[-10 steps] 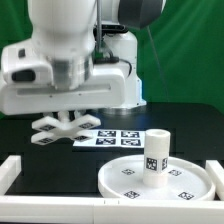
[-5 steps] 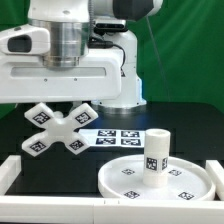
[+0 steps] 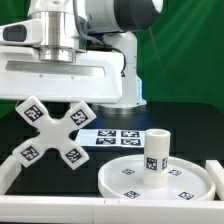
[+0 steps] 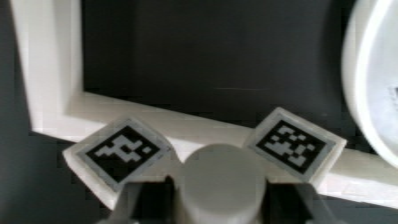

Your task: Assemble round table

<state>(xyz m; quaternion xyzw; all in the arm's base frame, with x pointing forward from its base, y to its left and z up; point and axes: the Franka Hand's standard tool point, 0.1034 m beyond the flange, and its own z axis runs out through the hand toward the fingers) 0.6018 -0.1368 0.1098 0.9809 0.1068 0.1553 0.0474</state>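
Observation:
My gripper (image 3: 55,98) is shut on the cross-shaped base (image 3: 52,133) and holds it upright, above the table at the exterior view's left. Its four tagged arms spread out below my hand. In the wrist view the base (image 4: 214,160) fills the space between my fingers, with two tags showing. The round disc (image 3: 160,180) lies flat at the exterior view's right front. The short thick leg (image 3: 156,157) stands upright on the middle of the disc.
The marker board (image 3: 118,136) lies flat behind the disc. A white border rim (image 3: 60,210) runs along the table's front and sides; it also shows in the wrist view (image 4: 71,80). The robot's base (image 3: 125,85) stands behind.
My gripper has tilted the cross-shaped base upright, so its tagged face now faces the exterior camera. The disc and leg have not moved.

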